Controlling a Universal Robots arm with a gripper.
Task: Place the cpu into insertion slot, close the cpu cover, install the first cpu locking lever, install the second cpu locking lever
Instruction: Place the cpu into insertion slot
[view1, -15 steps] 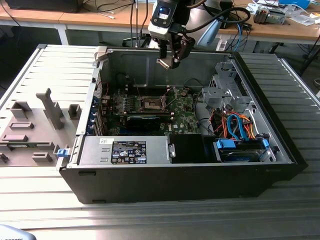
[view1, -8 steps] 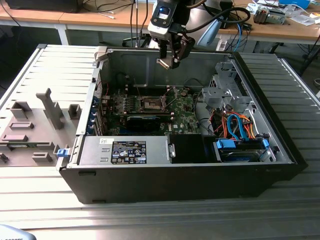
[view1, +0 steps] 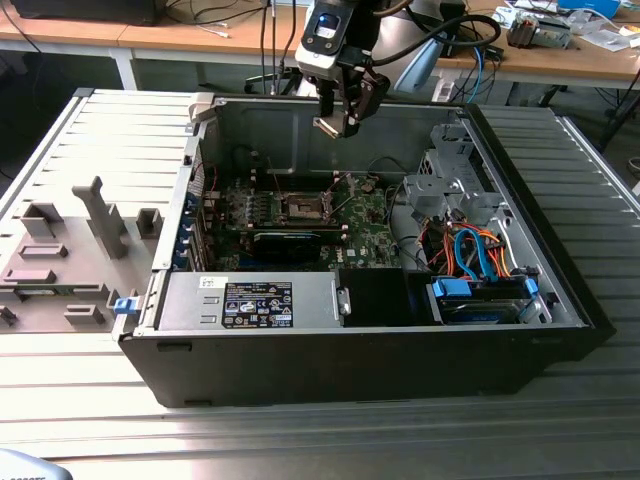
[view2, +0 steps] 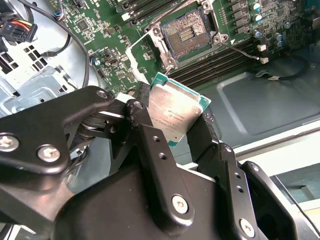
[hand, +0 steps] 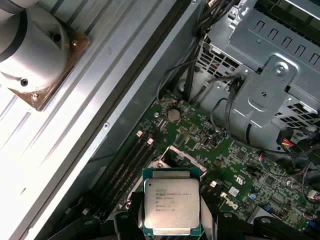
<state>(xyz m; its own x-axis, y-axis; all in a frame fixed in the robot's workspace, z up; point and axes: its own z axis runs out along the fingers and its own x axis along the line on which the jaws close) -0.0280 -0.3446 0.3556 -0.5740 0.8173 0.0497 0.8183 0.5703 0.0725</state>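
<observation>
At the exterior view's left, a grey fixture tray (view1: 60, 260) with upright holders lies on the slatted table (view1: 300, 440). Just beside it on the right is the open computer case (view1: 350, 365), with a power supply (view1: 250, 300) along its near left edge.

Beyond the power supply lies the green motherboard (view1: 370, 235). The insertion slot (view1: 303, 207) (view2: 186, 35) sits in it with its dark contact field bare. In the second wrist view the cpu cover (view2: 136, 59) is tilted up off the slot at one edge.

The gripper (view1: 337, 126) (view2: 175, 125) hangs over the far part of the case, above the slot and apart from it. Its two black fingers (view2: 150, 145) are clamped on opposite edges of the cpu (view2: 176, 111) (hand: 171, 207). In both wrist views the chip's silvery lid faces the camera, and the chip is in the air, clear of the board.

Further right stand a perforated metal drive cage (view1: 455, 175) and a bundle of blue and orange cables (view1: 480, 255).
</observation>
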